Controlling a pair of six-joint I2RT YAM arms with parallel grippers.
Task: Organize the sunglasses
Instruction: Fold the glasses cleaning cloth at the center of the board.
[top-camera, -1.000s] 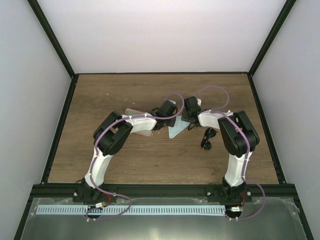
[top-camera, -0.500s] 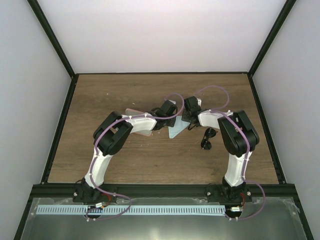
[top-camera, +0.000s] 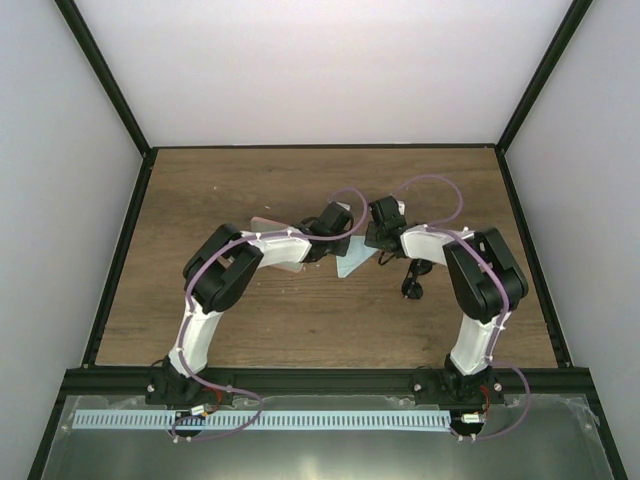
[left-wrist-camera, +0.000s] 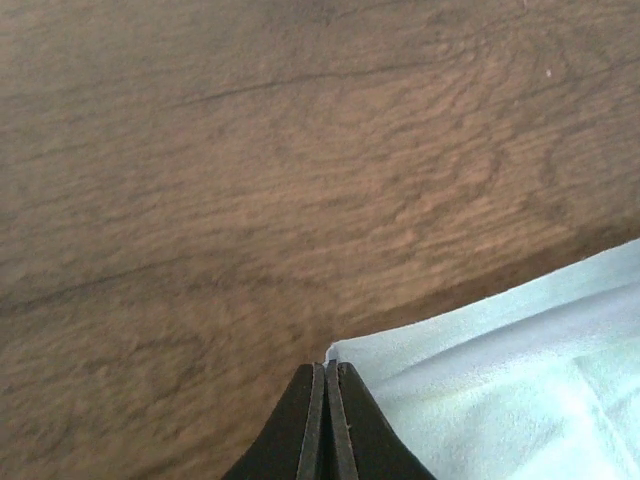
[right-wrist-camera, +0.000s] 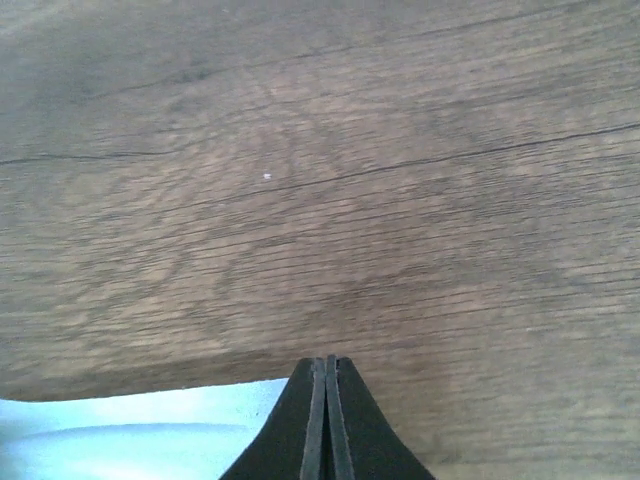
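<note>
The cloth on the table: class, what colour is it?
The cloth is plain light blue, with no pattern; the left wrist view shows it best.

Left arm (top-camera: 222, 272) and right arm (top-camera: 482, 275) are being held bent inward; jaws of left gripper (left-wrist-camera: 326, 368) and right gripper (right-wrist-camera: 326, 362) are being held together.

The right gripper (right-wrist-camera: 325, 368) has shut its fingers on a corner of the light blue square cloth (right-wrist-camera: 130, 435). The white right arm (top-camera: 485, 280) has swung its elbow out toward 5 o'clock. It now hides part of the small black thin-framed sunglasses (top-camera: 408, 289).
</note>
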